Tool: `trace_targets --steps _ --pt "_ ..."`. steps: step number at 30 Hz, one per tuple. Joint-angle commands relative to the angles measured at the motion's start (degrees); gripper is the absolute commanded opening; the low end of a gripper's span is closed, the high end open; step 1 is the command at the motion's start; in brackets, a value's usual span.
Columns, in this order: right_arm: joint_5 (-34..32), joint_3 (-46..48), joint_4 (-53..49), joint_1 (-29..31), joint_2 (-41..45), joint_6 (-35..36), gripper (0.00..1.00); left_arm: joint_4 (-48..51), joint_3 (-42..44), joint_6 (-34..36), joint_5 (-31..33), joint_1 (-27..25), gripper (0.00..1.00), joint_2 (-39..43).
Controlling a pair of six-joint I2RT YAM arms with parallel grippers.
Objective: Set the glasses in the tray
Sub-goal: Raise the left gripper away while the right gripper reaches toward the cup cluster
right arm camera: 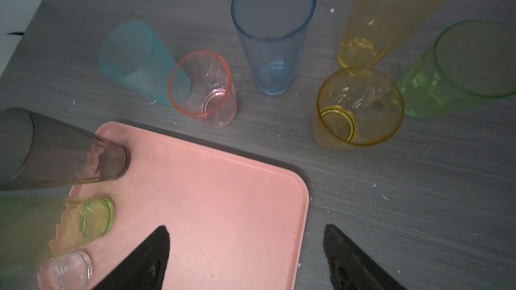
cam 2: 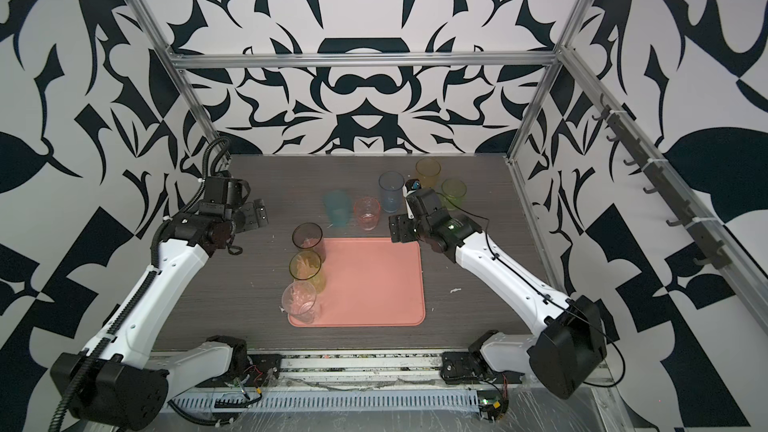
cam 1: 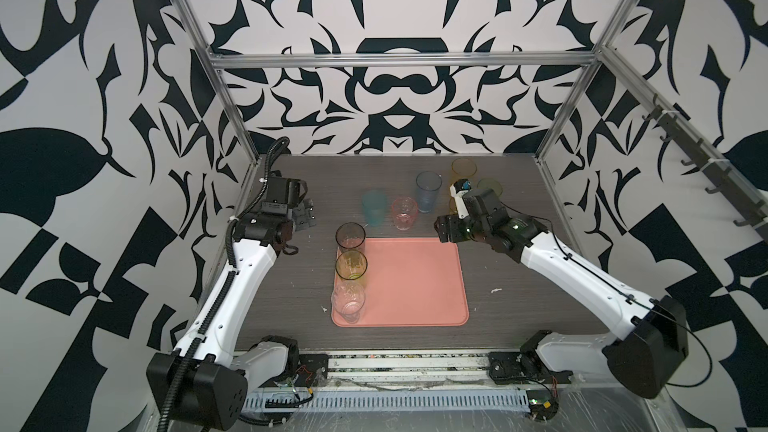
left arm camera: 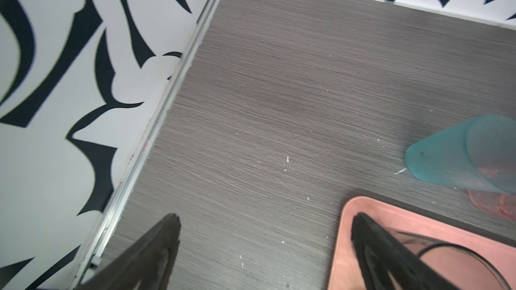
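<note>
Jaws on both grippers stand wide apart with nothing between them. The left gripper (left arm camera: 265,218) hangs over the dark wood-grain table (cam 1: 519,284), off the far left corner of the tray (cam 1: 415,284). In the left wrist view one finger overlaps that corner and the rim of the smoky grey tumbler (cam 1: 350,238). The right gripper (right arm camera: 245,227) hangs over the tray's far right corner, with one finger above the pink surface and the other above the table just off the tray's right edge.

The salmon-pink tray lies flat. Three tall tumblers stand upright in a row along its left edge: the smoky grey tumbler at the far corner, an olive-green tumbler (cam 1: 351,268) in the middle and a clear tumbler (cam 1: 348,301) at the near corner.

Six glasses stand on the table beyond the tray's far edge. A tall blue tumbler (cam 1: 428,192) is past the middle of that edge. A tall amber tumbler (cam 1: 463,170) and a lime-green tumbler (cam 1: 490,187) stand farthest out, past the far right corner. A frosted teal tumbler (cam 1: 374,207) stands toward the far left corner, right of the left gripper and apart from it. A short pink tumbler (cam 1: 404,213) is just beside the teal one. A short amber tumbler (right arm camera: 360,107) stands just past the far right corner, ahead of the right gripper's open jaws and not touching them.
</note>
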State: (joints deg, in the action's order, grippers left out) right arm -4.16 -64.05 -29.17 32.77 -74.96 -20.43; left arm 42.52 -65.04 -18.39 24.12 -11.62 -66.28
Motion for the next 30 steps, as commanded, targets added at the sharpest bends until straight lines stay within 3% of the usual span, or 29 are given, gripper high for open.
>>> trace_targets --steps 1,14,20,30 --pt "-3.7 -6.3 -1.7 0.2 -1.7 -1.8 0.89 -1.3 1.3 0.7 -2.3 0.3 0.99 1.5" --pt "-16.0 -27.3 -6.4 -0.1 -17.7 -3.0 0.94 -1.9 3.2 1.8 -4.7 0.6 0.99 3.2" --pt "-15.5 -33.4 -8.2 -2.1 -24.5 -3.9 0.95 -1.9 3.2 1.8 -4.8 0.6 0.99 3.7" --pt "-9.3 -39.7 -10.6 -7.0 -33.0 -6.6 0.92 -1.8 3.1 1.4 -6.7 0.6 0.99 3.0"
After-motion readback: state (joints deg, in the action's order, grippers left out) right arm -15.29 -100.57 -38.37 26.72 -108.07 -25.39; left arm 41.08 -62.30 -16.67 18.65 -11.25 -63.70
